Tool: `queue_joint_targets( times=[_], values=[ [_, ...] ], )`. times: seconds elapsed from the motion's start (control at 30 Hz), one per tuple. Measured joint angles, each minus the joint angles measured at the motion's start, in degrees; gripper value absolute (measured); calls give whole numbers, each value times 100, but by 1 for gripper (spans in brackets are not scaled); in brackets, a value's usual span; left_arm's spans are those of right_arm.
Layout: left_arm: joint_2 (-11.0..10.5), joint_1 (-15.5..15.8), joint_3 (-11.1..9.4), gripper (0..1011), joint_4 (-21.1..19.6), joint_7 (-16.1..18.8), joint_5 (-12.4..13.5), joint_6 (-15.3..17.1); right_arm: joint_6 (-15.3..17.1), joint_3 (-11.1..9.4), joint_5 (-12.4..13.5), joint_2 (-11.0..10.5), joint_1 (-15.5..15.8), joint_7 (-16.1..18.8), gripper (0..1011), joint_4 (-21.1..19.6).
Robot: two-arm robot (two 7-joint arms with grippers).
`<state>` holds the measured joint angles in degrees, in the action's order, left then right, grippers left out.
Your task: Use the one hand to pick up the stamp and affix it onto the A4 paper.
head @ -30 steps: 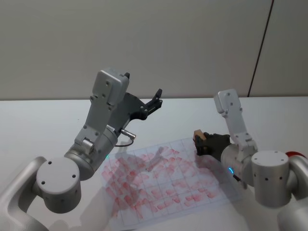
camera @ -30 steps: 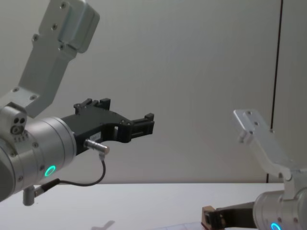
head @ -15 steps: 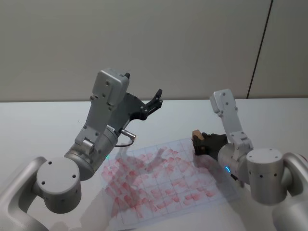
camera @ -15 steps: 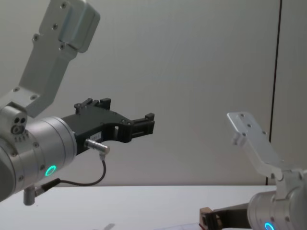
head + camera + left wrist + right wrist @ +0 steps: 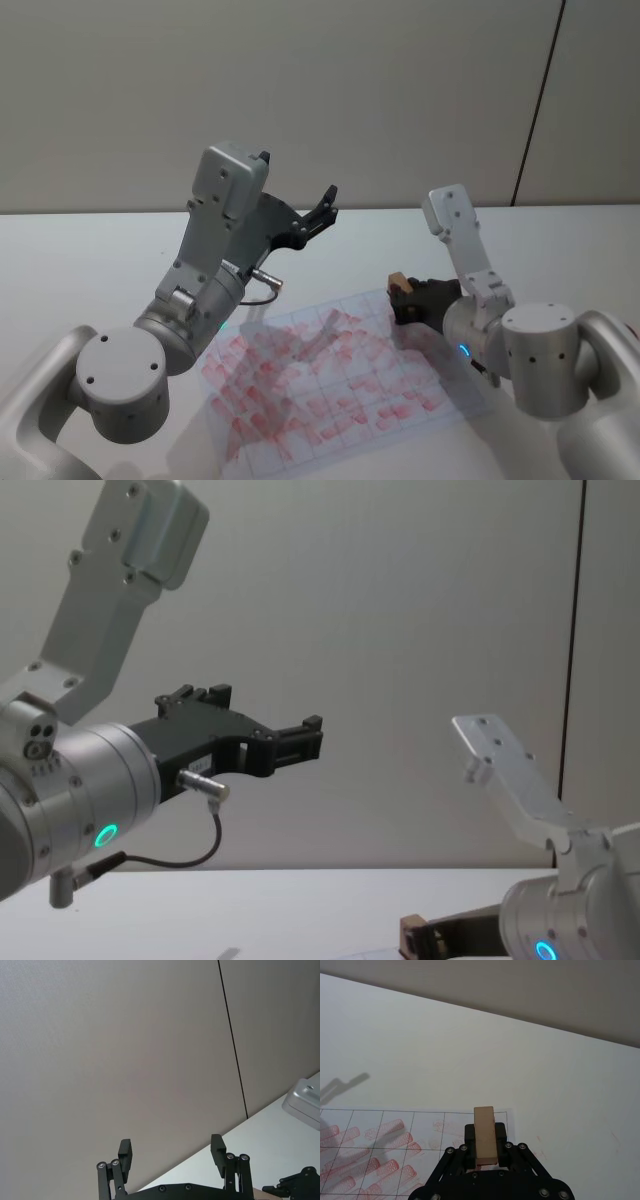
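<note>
My right gripper (image 5: 400, 296), on the arm with the blue ring, is shut on the stamp (image 5: 397, 281), a small light-brown wooden block. It is down on the far right corner of the A4 paper (image 5: 340, 385), a white sheet with a grid and many red stamp marks. In the right wrist view the stamp (image 5: 484, 1133) stands upright between the black fingers (image 5: 504, 1136), on the paper's corner (image 5: 502, 1112). The chest view has the stamp (image 5: 410, 930) at the bottom edge. My left gripper (image 5: 327, 209) is raised above the table, open and holding nothing; its fingers (image 5: 217, 1147) point at the wall.
A white table (image 5: 80, 260) carries the paper. A grey wall (image 5: 300, 80) rises behind it, with a dark vertical seam (image 5: 540, 100) at the right. The left arm (image 5: 200, 280) hangs over the paper's left part and casts a shadow on it.
My right arm has carried the stamp leftward, farther onto the paper's far right corner. The paper has shifted slightly. The left arm has not moved.
</note>
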<state>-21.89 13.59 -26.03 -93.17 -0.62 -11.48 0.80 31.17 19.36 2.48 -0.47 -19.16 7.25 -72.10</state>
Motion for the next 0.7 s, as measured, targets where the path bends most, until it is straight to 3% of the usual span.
queue_joint_targets(
  times=[0.43,0.7],
  values=[
    [0,0,0,1001,0,0,0,0,66,5,-81,-10,20,44,216,-73],
    [0,0,0,1001,0,0,0,0,43,-25,-115,-109,199,-35,216,-414]
  ],
)
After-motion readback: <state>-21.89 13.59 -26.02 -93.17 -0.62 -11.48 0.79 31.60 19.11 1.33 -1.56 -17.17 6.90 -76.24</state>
